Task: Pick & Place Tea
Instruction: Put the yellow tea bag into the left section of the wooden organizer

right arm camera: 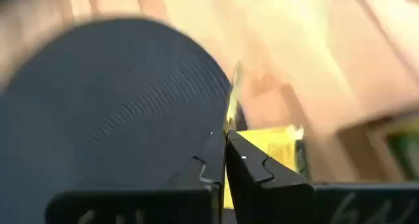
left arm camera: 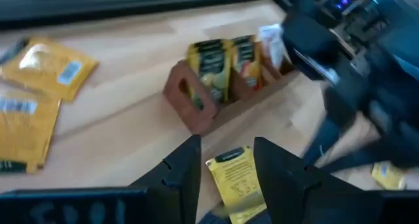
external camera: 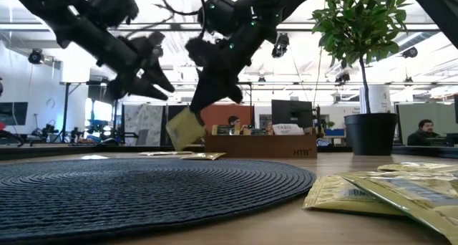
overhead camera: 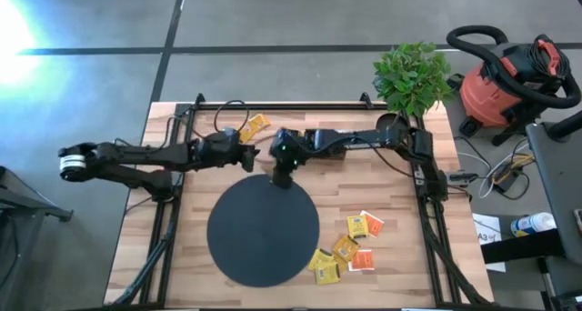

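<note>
My right gripper (overhead camera: pixel 280 176) hangs over the far edge of the black round mat (overhead camera: pixel 264 231), shut on a yellow tea sachet (external camera: pixel 184 129). My left gripper (overhead camera: pixel 250 156) stands open just left of it, raised off the table. In the left wrist view a yellow sachet (left arm camera: pixel 236 178) shows in the gap beyond its fingers, while in the low view nothing lies between them. The brown wooden tray (left arm camera: pixel 203 96) holds upright sachets. Several loose sachets (overhead camera: pixel 350 249) lie flat on the table, right of the mat. My right gripper pinches the yellow sachet's upper edge (external camera: pixel 195 113) between its two fingers, which slant down from above. In the right wrist view the sachet shows edge-on (right arm camera: pixel 231 93) past the fingertips. It hangs tilted below the fingers, clear of the mat and the table.
Two more yellow sachets (left arm camera: pixel 46 67) lie flat on the wood at the far left, both of them showing in the high view (overhead camera: pixel 255 126). A potted plant (overhead camera: pixel 411 75) stands at the far right corner. Black frame rails (overhead camera: pixel 427 211) run along the table's sides.
</note>
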`<state>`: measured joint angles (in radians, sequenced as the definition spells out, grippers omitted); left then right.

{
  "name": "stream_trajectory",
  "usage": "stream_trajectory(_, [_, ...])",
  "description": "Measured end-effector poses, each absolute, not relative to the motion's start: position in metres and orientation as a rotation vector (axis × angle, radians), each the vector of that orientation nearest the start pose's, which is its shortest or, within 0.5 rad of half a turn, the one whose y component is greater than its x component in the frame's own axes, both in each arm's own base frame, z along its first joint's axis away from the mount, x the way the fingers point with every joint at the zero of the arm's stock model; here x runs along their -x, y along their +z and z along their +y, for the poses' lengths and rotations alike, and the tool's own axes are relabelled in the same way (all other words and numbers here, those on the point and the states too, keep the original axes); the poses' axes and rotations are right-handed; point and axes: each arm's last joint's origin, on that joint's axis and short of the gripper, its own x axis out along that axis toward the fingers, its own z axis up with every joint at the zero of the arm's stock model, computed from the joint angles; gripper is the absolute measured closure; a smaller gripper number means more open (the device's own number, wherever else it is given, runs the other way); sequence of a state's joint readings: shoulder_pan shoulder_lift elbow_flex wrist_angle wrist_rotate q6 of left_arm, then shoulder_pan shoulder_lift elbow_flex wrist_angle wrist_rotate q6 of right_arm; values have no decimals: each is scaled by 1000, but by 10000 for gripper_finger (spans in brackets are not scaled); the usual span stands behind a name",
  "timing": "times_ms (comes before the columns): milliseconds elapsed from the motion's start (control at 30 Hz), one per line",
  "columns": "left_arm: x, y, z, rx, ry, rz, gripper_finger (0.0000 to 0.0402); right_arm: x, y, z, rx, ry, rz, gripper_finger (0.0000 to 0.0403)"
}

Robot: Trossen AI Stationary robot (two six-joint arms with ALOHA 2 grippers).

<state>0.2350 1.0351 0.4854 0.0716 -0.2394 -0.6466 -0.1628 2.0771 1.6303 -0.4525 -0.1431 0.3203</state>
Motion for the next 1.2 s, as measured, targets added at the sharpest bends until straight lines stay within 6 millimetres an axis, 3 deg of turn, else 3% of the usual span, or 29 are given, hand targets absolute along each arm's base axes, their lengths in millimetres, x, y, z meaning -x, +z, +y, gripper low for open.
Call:
stream_trajectory(133, [-203, 212, 42, 560, 567, 336, 266, -440, 213, -85, -731, -176, 934, 394])
stream_trajectory(300, [-206, 207, 26, 574, 534, 379, 266, -429, 224, -86, -838, -168, 1016, 394])
stream_trajectory(467, [-212, 199, 6, 542, 451, 447, 266, -423, 216, -80, -989, -117, 1133, 394])
stream_trajectory(733, [-216, 189, -10, 537, 472, 471, 266, -404, 210, -55, -978, -152, 1394, 394])
stream_trajectory(1200, [-216, 189, -10, 534, 480, 467, 266, -423, 192, -53, -1069, -293, 1296, 394])
